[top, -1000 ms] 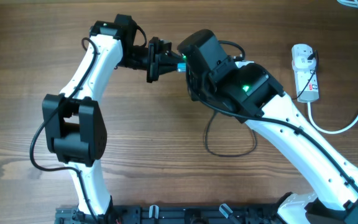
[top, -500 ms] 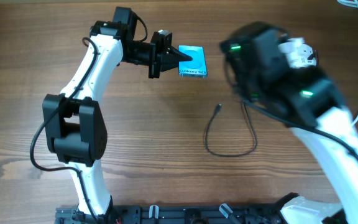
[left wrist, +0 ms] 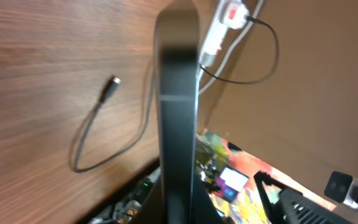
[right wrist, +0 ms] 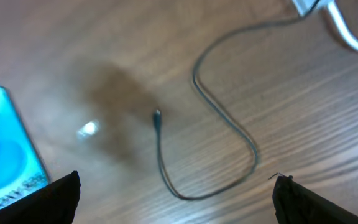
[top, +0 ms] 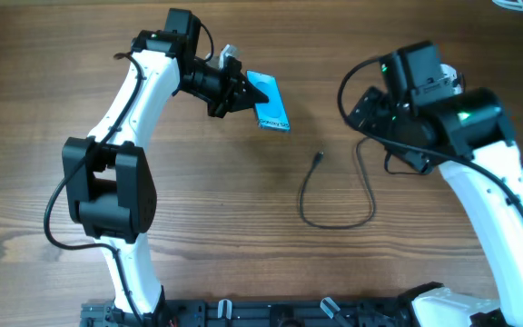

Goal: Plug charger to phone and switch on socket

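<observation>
My left gripper (top: 243, 91) is shut on the phone (top: 271, 101), holding it tilted above the table with the cyan screen showing. In the left wrist view the phone (left wrist: 178, 93) appears edge-on as a dark bar. The charger lies loose on the wood in a loop (top: 339, 204), its small connector tip (top: 319, 157) pointing toward the back of the table. My right gripper (right wrist: 179, 205) is open and empty, hovering above the charger tip (right wrist: 156, 115). The socket (left wrist: 219, 28) lies at the far right, the charger's black plug in it; in the overhead view my right arm (top: 443, 118) covers it.
The socket's thick white cord (right wrist: 347, 34) curves off at the right side of the table. A black rail (top: 271, 313) runs along the table's front edge. Bare wood lies between the phone and the cable loop.
My right gripper has opened and swung away to the right from the phone. The charger tip now lies on the table. My left gripper has tilted the phone.
</observation>
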You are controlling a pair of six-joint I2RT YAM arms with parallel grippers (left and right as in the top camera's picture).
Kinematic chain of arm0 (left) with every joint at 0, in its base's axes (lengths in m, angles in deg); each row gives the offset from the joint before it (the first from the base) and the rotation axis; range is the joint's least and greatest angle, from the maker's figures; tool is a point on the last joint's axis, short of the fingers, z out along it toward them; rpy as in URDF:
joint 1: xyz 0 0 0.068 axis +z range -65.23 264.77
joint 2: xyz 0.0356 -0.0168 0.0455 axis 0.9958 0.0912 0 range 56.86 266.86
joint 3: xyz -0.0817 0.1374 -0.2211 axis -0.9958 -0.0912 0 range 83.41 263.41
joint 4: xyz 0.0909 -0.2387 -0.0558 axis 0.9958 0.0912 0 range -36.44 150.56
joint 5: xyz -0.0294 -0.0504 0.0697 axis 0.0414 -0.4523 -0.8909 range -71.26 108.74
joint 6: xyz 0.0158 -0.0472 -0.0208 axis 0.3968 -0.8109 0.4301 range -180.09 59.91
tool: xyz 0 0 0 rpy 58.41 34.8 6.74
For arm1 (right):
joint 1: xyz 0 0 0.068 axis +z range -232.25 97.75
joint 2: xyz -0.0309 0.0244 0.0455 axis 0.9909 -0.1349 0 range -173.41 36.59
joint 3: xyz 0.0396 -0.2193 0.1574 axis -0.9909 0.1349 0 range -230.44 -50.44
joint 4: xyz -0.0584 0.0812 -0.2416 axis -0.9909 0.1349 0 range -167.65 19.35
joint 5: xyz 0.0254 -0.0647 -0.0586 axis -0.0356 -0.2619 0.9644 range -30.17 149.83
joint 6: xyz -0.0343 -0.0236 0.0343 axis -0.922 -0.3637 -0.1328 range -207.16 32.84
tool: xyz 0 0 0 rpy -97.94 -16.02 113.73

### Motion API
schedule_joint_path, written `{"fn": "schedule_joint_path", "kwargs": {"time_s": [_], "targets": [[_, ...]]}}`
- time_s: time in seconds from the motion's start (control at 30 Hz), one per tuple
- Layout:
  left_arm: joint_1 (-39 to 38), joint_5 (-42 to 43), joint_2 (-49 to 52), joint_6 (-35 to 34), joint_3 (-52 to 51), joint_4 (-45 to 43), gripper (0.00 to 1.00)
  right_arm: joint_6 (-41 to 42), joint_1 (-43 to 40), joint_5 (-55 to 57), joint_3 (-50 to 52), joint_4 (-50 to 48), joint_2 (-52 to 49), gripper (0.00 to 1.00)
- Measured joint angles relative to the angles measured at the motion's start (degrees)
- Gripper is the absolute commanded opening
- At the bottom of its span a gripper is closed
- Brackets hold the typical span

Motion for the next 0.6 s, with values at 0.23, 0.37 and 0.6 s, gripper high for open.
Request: {"fn": "schedule_joint_path", "kwargs": {"time_s": [0.23, 0.37, 0.6], "targets": [[0.00, -2.32, 0.00, 0.15, 0.00, 0.00, 0.04, -0.24, 0.00, -6.80, 6.93, -6.25, -0.15, 0.99], [0.00, -2.91, 0.00, 0.15, 0.00, 0.26, 0.04, -3.23, 0.00, -8.68, 7.28, -6.60, -0.24, 1.00], [0.00, 0.09, 0.00, 0.17, 0.00, 0.42, 0.04, -7.89, 0.00, -8.63, 7.28, -7.21, -4.15, 1.00]]}}
